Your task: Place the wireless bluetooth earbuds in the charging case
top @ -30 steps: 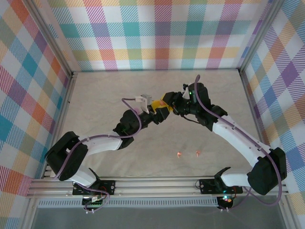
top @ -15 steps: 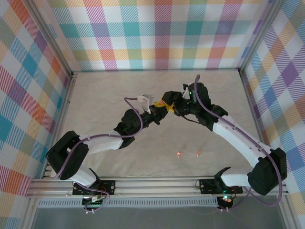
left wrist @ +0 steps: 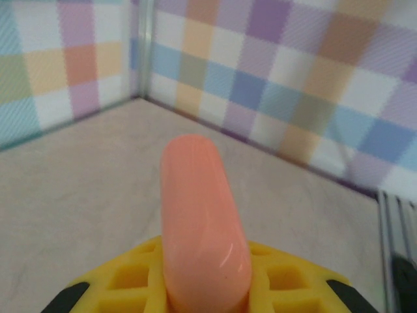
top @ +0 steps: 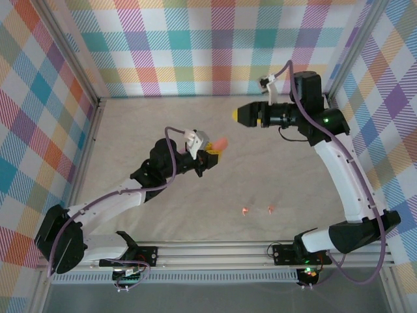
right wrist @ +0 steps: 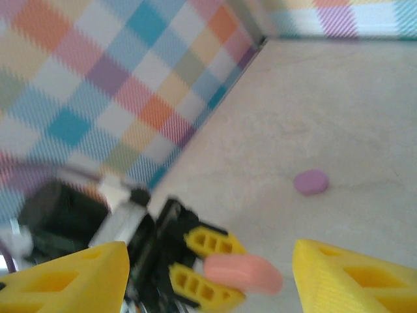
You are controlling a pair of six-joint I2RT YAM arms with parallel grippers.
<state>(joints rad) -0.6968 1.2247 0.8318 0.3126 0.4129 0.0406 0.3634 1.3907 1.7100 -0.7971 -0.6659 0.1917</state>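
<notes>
Left gripper (top: pixel 214 155): held above the middle of the table, slightly left of centre. Its yellow ribbed fingers (left wrist: pixel 124 283) are clamped on a smooth, pill-shaped salmon-orange charging case (left wrist: pixel 202 222). The case stands up out of the grip, with its rounded end clear of the fingertips. From the top view the case (top: pixel 221 141) points toward the far right.

Right gripper (top: pixel 236 115): raised just right of centre, pointing left, well apart from the left gripper. Its yellow fingers (right wrist: pixel 71 280) are spread wide with nothing between them. The right wrist view looks past them to the left gripper and the case it holds.

Task items: two tiny salmon-orange wireless earbuds (top: pixel 244 210) (top: pixel 270 209) lie loose on the beige marbled tabletop (top: pixel 293 169). They sit side by side toward the near edge, right of centre, well apart from both grippers and from the case.

Other: a small lilac-purple rounded piece (right wrist: pixel 311 182) rests flat on the tabletop beyond the left gripper. Too blurred to tell case from bud.

Surround: pastel plaid walls (top: pixel 215 45) on three sides.
</notes>
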